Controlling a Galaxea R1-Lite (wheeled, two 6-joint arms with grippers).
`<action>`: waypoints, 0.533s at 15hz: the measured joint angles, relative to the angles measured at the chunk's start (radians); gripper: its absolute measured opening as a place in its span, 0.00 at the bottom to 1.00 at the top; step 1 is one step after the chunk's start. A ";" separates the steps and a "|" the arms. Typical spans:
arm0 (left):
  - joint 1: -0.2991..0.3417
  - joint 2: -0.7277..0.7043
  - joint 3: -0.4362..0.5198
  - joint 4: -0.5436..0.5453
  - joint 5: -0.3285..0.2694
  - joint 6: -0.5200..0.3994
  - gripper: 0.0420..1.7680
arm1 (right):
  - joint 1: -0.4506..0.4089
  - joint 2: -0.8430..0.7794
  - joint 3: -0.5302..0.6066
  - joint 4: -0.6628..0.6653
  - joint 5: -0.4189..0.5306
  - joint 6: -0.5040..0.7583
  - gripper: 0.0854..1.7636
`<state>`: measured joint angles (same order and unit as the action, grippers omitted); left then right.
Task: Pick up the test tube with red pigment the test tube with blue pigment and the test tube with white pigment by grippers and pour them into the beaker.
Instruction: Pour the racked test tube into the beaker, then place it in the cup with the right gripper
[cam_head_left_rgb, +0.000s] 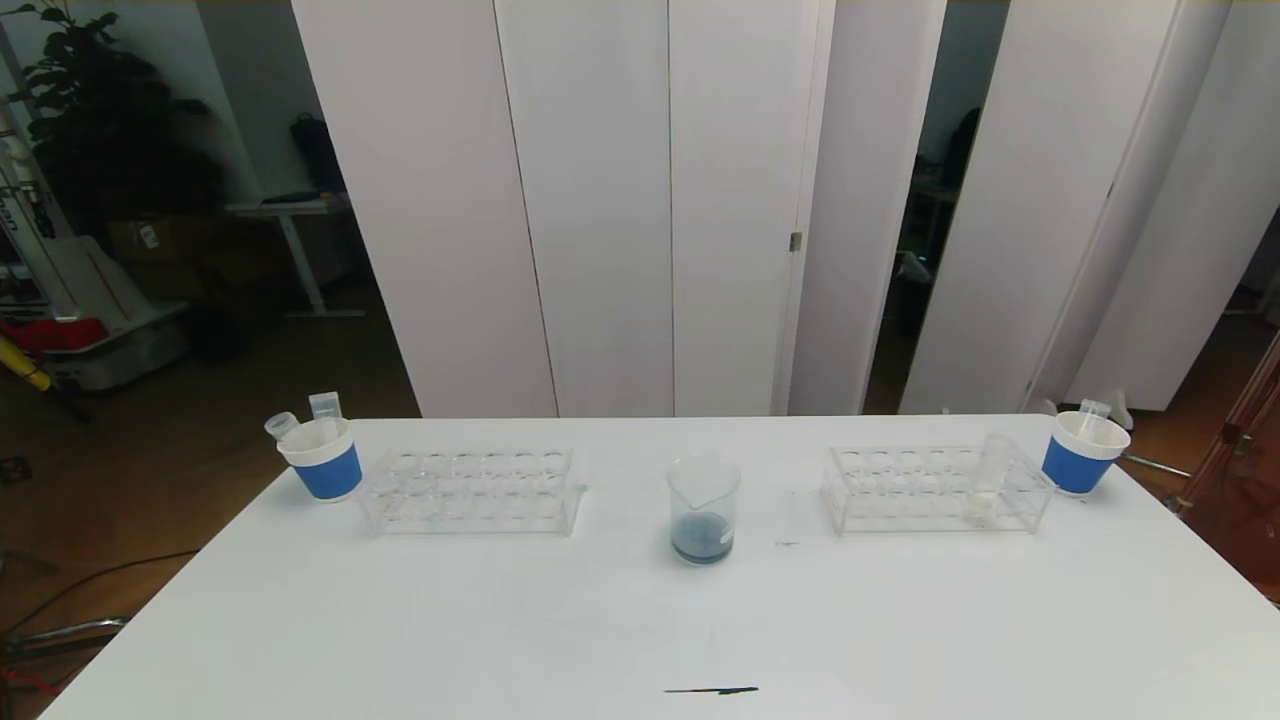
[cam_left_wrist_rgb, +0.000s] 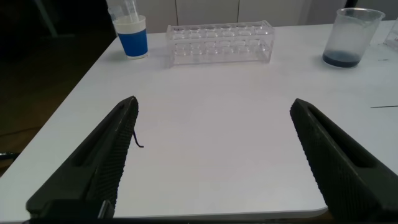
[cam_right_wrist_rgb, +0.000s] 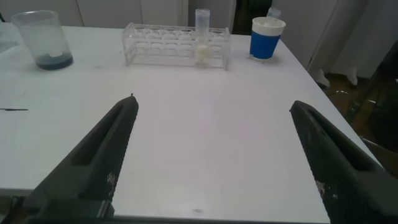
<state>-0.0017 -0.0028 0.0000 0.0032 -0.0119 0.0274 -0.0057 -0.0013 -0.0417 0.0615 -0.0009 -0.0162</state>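
The test tube with white pigment (cam_right_wrist_rgb: 203, 37) is seen upright in the right rack (cam_head_left_rgb: 938, 488) on the bench (cam_head_left_rgb: 640, 620). It is judged light, smooth and slippery; the bare upper part should be gripped. The left pincer (cam_left_wrist_rgb: 214, 162) and right pincer (cam_right_wrist_rgb: 214, 162) are held wide, empty.

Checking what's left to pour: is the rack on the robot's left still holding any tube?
No: the left rack shows only empty holes, while the test tube with white pigment stands in the right rack.

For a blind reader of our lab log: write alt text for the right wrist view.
The right pincer hangs open above a white table. Beyond it a clear rack holds one upright tube with cream-white liquid, a blue-banded paper cup beside it, and a beaker with dark blue liquid farther off.
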 joint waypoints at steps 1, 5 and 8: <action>0.000 0.000 0.000 0.000 0.000 0.000 0.99 | 0.000 0.001 -0.028 0.024 0.001 -0.001 0.99; 0.000 0.000 0.000 0.000 0.000 0.000 0.99 | -0.001 0.091 -0.216 0.067 -0.004 0.003 0.99; 0.000 0.000 0.000 0.000 0.000 0.000 0.99 | -0.001 0.266 -0.365 0.036 -0.006 0.034 0.99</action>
<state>-0.0017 -0.0023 0.0000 0.0032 -0.0123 0.0274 -0.0070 0.2649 -0.4068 0.0974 -0.0066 0.0181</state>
